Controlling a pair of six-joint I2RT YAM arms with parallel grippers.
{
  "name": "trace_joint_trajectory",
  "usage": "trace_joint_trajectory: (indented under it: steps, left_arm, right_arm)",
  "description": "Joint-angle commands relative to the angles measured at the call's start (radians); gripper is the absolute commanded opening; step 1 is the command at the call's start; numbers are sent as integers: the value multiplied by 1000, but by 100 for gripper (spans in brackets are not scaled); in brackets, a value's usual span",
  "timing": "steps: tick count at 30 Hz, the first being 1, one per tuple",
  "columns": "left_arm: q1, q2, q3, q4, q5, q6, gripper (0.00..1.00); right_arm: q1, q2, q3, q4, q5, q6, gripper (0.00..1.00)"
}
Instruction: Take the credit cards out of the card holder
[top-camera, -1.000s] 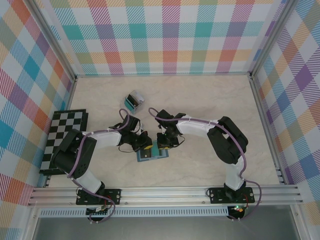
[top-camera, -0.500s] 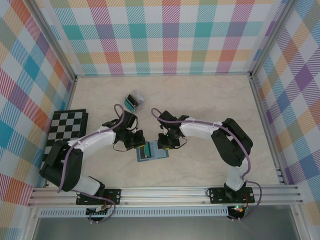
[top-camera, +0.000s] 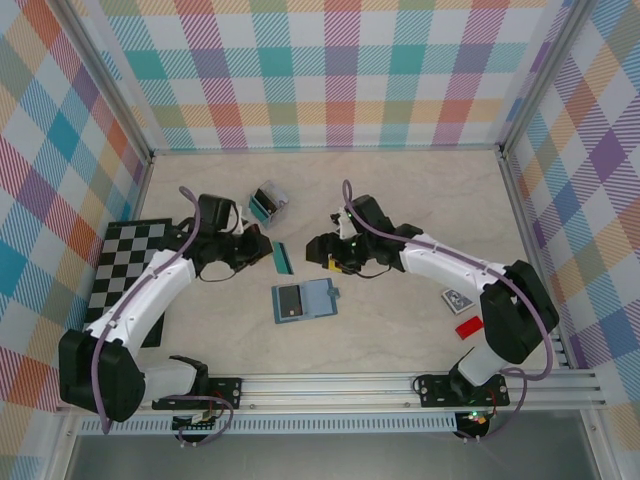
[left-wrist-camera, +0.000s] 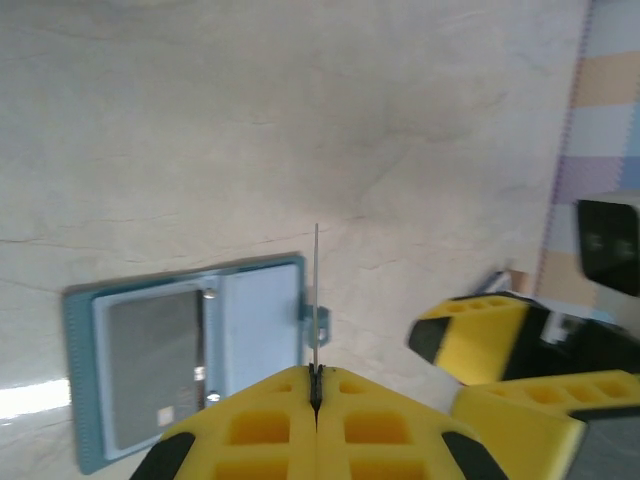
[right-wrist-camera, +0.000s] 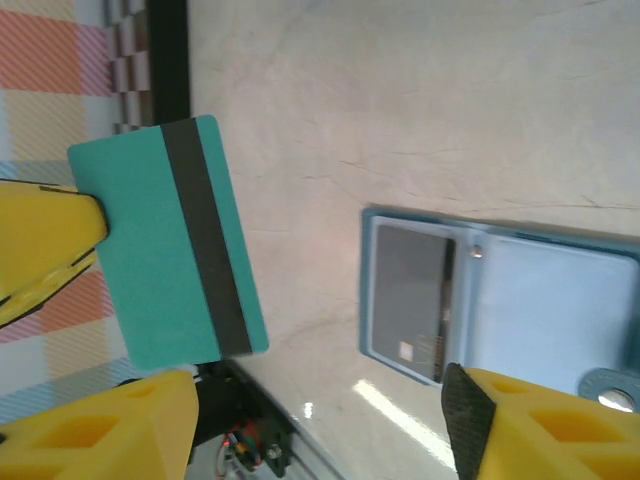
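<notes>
Pastel plaid walls (top-camera: 330, 70) are enclosing a pale, marble-patterned table (top-camera: 420, 190) on three sides, with aluminium posts (top-camera: 111, 90) running up the corners. Soft light is glinting off the tabletop, and a silver rail (top-camera: 330, 385) is lining the near edge.

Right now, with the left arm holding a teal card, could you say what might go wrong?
1. The left fingers pinch the teal card by one end only; it may slip or swivel.
2. The open right gripper hangs close beside that card and could knock it.
3. A grey card sits in the open card holder, which nothing pins down; pulling may drag it.
</notes>
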Motion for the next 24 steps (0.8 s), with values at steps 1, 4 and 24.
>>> trace_joint_trajectory:
  steps: [1,4,24]
  left_arm:
    - [50,-25,43,73,162,-69,0]
    - [81,-27,52,159,243,-141,0]
    - [174,-15,-10,430,381,-324,0]
  right_arm:
    - [-24,-4,-10,173,-158,137,69]
    - [-40,22,5,289,-228,235,70]
    - [-69,114,130,531,-372,397,36]
